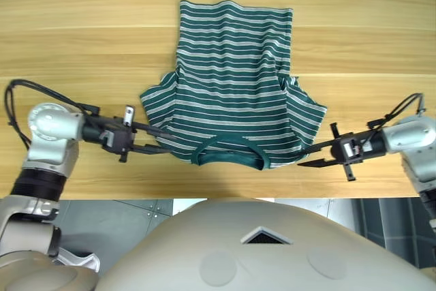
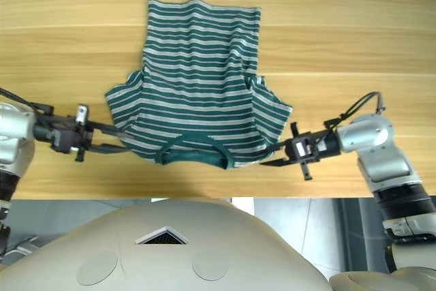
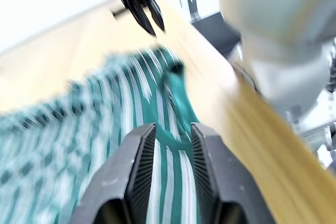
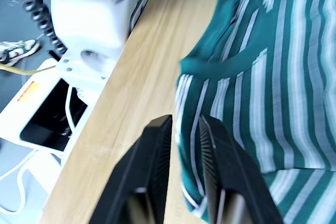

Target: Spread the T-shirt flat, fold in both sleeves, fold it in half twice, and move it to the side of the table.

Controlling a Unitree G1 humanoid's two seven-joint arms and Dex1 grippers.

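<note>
The dark green T-shirt with white stripes lies on the light wooden table. Its long axis runs straight away from us, with the collar at the near edge and the hem far. The left gripper nears the shirt's left shoulder corner and the right gripper its right one. Each points inward, its jaws slightly parted with nothing in the gap. We judge neither arm nearer: each sleeve lies just beyond its own gripper.
</note>
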